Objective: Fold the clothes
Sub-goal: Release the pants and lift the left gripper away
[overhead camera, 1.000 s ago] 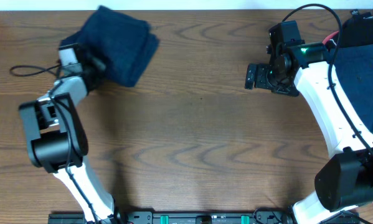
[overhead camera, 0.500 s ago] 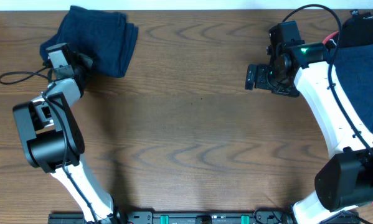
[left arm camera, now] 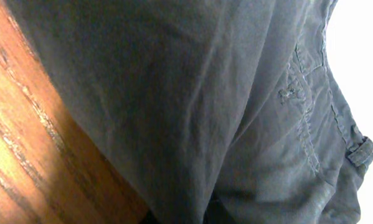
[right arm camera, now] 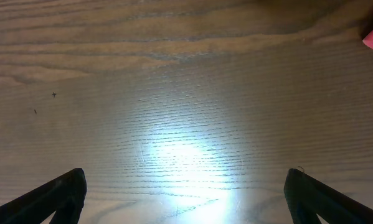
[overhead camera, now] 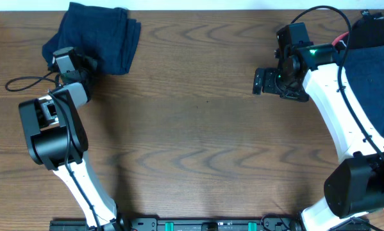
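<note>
table (overhead camera: 198, 128): wood | folded navy garment (overhead camera: 105, 35): far-left | clothes pile (overhead camera: 376, 70): far-right

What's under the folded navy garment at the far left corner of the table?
Only the wooden table shows around the folded navy garment. The left gripper meets its near edge, but fabric fills the wrist view, so whatever lies beneath is hidden.

A folded dark navy garment (overhead camera: 102, 37) lies at the far left, a compact, slightly rumpled bundle. Close up, its stitched seams and a belt loop (left arm camera: 360, 151) show. At the far right edge a second navy garment (overhead camera: 371, 70) lies spread out, with a black garment (overhead camera: 376, 29) just beyond it.
</note>
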